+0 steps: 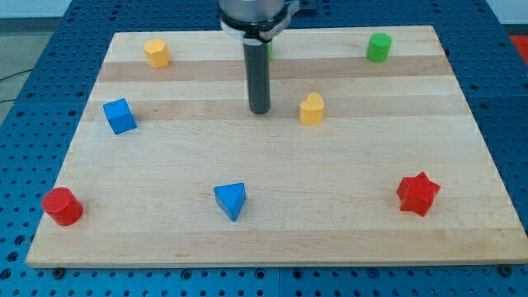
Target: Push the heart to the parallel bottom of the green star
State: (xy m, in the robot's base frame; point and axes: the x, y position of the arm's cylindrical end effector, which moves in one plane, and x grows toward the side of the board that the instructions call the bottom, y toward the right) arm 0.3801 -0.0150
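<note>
A dark rod tool, with no jaws to open or hold anything, rests its tip (260, 111) on the wooden worktop (346, 223), just left of the yellow heart (312, 109). A green block (270, 48) peeks from behind the rod.

A: The desk (346, 206) looks like pale wood, smooth and matt, with lengthwise grain bands.

B: And the yellow heart (311, 109), red star (417, 194) and blue triangle (231, 200)?

A: Plastic by the look, with a slight sheen. The rod above my tip (260, 111) looks dark and matt.
</note>
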